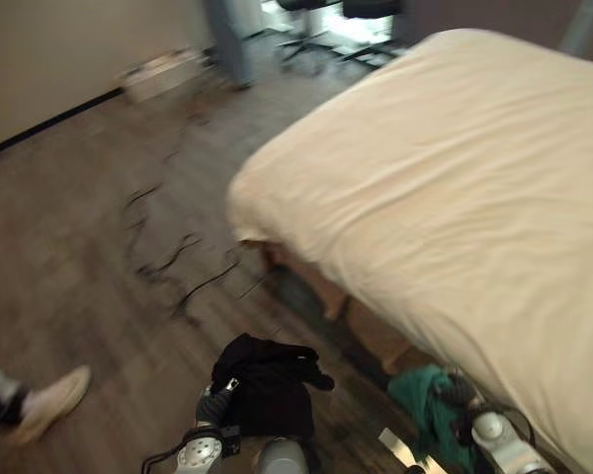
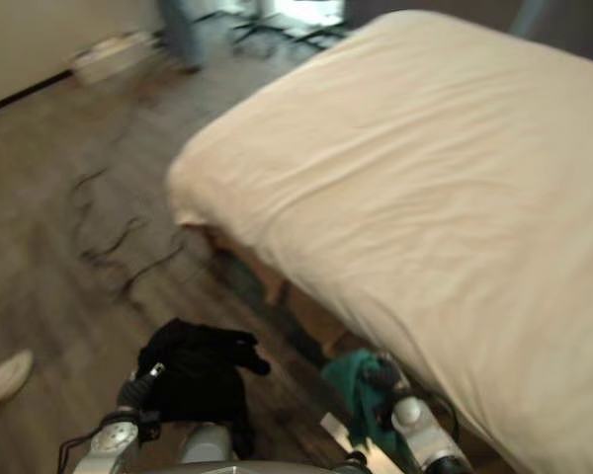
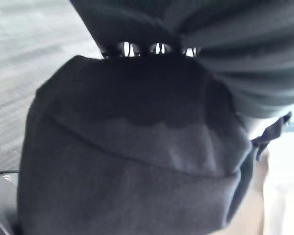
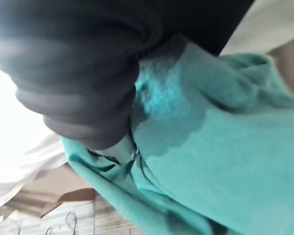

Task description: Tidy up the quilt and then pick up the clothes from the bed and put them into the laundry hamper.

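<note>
A black garment [image 1: 267, 380] hangs over the floor from my left hand [image 1: 215, 403], low in the left eye view. In the left wrist view the black cloth [image 3: 137, 156] bunches right under the silver fingers [image 3: 125, 49], which curl into it. My right hand [image 1: 460, 393] holds a teal garment [image 1: 425, 400] beside the bed's near edge. That teal cloth [image 4: 225, 147] drapes from under the hand's dark cover [image 4: 73, 63]. The cream quilt [image 1: 445, 178] lies wrinkled over the bed.
A person's white shoe [image 1: 49, 400] stands on the wooden floor at the lower left. Dark cables [image 1: 168, 257] trail across the floor left of the bed corner [image 1: 242, 212]. A pale box [image 1: 163, 71] sits by the far wall, with office chairs [image 1: 326, 25] behind.
</note>
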Available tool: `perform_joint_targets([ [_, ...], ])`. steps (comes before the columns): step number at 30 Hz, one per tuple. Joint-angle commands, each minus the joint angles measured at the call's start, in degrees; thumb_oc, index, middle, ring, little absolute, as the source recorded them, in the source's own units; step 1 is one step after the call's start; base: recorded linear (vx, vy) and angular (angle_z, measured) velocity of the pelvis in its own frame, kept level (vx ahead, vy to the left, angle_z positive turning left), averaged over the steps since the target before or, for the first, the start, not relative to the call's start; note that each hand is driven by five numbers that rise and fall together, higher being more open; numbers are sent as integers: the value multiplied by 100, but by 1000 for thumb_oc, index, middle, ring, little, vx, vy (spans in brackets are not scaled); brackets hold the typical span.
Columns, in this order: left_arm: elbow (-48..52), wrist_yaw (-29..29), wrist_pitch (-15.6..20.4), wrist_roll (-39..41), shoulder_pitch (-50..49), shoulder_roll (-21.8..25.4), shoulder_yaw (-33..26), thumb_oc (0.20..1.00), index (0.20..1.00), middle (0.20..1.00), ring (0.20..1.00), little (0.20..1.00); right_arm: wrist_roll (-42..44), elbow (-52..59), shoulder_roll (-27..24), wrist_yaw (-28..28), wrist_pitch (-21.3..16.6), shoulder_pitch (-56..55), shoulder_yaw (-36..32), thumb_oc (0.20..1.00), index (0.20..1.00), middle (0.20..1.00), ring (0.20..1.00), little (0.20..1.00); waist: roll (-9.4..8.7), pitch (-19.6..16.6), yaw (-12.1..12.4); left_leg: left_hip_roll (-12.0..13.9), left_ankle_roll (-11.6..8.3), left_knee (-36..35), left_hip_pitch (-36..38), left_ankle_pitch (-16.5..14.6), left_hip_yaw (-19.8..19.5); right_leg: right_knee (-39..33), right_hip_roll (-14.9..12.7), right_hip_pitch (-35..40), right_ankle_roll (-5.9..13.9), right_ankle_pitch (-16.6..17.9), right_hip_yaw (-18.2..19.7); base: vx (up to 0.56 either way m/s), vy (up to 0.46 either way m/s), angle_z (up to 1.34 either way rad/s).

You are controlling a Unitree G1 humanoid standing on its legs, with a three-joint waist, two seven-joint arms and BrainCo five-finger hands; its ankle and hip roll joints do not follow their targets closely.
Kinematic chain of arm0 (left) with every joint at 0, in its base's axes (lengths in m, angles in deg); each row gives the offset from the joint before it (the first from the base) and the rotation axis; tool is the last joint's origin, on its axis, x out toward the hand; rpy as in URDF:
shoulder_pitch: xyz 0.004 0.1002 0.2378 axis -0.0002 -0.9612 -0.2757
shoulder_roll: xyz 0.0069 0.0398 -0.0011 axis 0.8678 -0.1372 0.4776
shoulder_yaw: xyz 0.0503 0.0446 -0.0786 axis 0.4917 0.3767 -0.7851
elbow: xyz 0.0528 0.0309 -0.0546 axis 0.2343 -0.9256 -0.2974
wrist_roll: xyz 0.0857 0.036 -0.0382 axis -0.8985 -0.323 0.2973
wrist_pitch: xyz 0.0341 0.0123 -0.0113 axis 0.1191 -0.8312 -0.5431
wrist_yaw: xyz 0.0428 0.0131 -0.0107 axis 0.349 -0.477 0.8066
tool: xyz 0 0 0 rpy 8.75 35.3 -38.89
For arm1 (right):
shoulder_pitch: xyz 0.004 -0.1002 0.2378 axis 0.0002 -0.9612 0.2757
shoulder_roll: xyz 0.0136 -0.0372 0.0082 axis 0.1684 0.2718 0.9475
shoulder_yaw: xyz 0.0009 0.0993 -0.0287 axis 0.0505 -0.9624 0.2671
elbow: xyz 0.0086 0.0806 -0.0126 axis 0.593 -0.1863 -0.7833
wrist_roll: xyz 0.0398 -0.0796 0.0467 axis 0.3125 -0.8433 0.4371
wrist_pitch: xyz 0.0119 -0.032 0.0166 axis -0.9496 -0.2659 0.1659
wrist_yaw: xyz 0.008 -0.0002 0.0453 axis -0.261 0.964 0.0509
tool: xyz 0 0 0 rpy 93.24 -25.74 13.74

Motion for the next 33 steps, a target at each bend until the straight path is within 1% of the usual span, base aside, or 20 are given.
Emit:
perform_joint_targets([
  [1,324,341,77,-443,42,466,-215,200,200,200,200,200,292,135,334,232,-255,273,-252,200,200,200,200,200,36,54,142,203,-277,-378,422,-78,-448,196,57,-342,-223,-740,49,75,274,275],
  [3,278,339,31,-458,32,440,-233,200,200,200,200,200,341,169,405,265,-267,217,-345,200,200,200,200,200,52,19,195,72,-245,-432,442,-150,-576,568,-57,-376,-228,-745,-43,152,325,224],
  [4,249,478,-36,-513,-43,466,-217,200,200,200,200,200,540,189,619,426,-304,-82,-592,200,200,200,200,200,50,67,242,-264,-38,-649,507,-370,-935,1850,-560,-547,-47,-680,-154,273,486,138],
  [5,282,559,-36,-470,-16,487,-181,200,200,200,200,200,628,181,676,492,-331,-95,-624,200,200,200,200,200,90,150,195,-371,20,-765,570,-451,-1198,2452,-681,-741,50,-604,142,227,399,149],
  [6,284,563,-39,-467,-11,486,-177,200,200,200,200,200,630,177,675,494,-334,-89,-627,200,200,200,200,200,74,156,186,-409,37,-781,572,-452,-1203,2519,-738,-759,65,-625,142,128,217,189],
  [7,222,708,-55,-432,86,501,-143,200,200,200,200,200,752,89,720,599,-382,-59,-657,200,200,200,200,200,75,249,119,-489,97,-913,579,-486,-1499,2921,-686,-1104,130,-688,742,116,149,220],
  [8,206,786,-38,-358,393,427,152,200,200,200,200,200,1093,123,782,722,-449,3,-752,200,200,200,200,200,97,407,-149,-554,45,-965,596,-523,-2284,2828,93,-1905,64,-1277,2216,152,138,177],
  [10,90,672,14,-452,481,394,251,200,200,200,200,200,1249,-60,780,772,-516,-17,-831,200,200,200,200,200,107,431,-182,-624,23,-965,642,-553,-2566,2324,126,-1855,158,-1152,2355,106,-66,224],
  [11,8,652,8,-614,532,423,336,200,200,200,200,200,1323,-102,809,761,-547,4,-871,200,200,200,200,200,136,416,-221,-548,0,-965,564,-480,-2690,1882,181,-1966,5,-1052,2419,20,-123,220],
  [12,8,652,8,-614,531,423,336,200,200,200,200,200,1323,-102,809,761,-547,4,-871,200,200,200,200,200,136,416,-222,-547,0,-965,563,-480,-2691,1880,183,-1965,5,-1051,2417,73,-117,157],
  [13,-11,631,-10,-783,545,423,445,200,200,200,200,200,1399,-145,816,762,-540,2,-901,200,200,200,200,200,134,379,-267,-655,-16,-965,634,-523,-2998,1222,278,-2084,33,-854,2901,176,-96,86],
  [14,-396,713,-280,-977,569,449,437,200,200,200,200,200,1351,-331,787,978,-537,49,-929,200,200,200,200,200,97,385,-226,-716,-2,-965,676,-541,-3115,765,349,-1959,54,-752,3101,172,-97,80],
  [17,-446,588,-4,-968,546,315,536,200,200,200,200,200,1412,-308,855,702,-563,-92,-771,200,200,200,200,200,-35,228,-110,-850,7,-965,833,-609,-3269,383,311,-1523,109,-577,3100,165,-63,79],
  [18,-625,1509,-152,265,833,-448,2022,200,200,200,200,200,930,-2482,1158,2621,413,252,-362,200,200,200,200,200,460,-33,306,-654,-449,-965,1133,-241,-2724,-181,770,-454,8,-730,1878,186,-91,58],
  [26,-491,1504,-195,58,825,-264,1936,200,200,200,200,200,906,-2376,1108,2576,334,289,-426,200,200,200,200,200,458,16,334,-575,-515,-890,1130,-211,-2709,-181,897,-536,-112,-829,1975,83,-58,2],
  [27,-440,1497,-195,81,851,-252,1941,200,200,200,200,200,925,-2323,1085,2625,288,302,-450,200,200,200,200,200,436,118,345,-485,-555,-324,922,-372,-2697,-181,883,-543,-155,-862,1990,32,-236,-11],
  [28,-319,1467,-206,221,916,-209,1932,200,200,200,200,200,972,-2206,972,2632,211,338,-556,200,200,200,200,200,405,323,375,-208,-577,1015,312,-407,-2780,-181,896,-541,-305,-971,1980,-7,-199,-7],
  [29,-319,1467,-206,222,919,-209,1932,200,200,200,200,200,972,-2207,971,2632,211,340,-557,200,200,200,200,200,416,311,363,-184,-581,1073,265,-434,-2804,-181,913,-553,-311,-972,1967,61,-261,-5],
  [30,-252,1468,-243,255,984,-194,1898,200,200,200,200,200,1011,-2146,843,2719,230,352,-670,200,200,200,200,200,481,492,407,246,-571,2307,-380,-22,-2823,-181,988,-420,-500,-1115,1814,205,-145,0],
  [33,-267,1506,-265,183,919,-176,1821,200,200,200,200,200,1104,-2145,809,2742,251,434,-689,200,200,200,200,200,476,543,482,214,-598,2411,-752,-332,-2659,-181,1069,-212,-468,-1397,1826,251,-26,10],
])
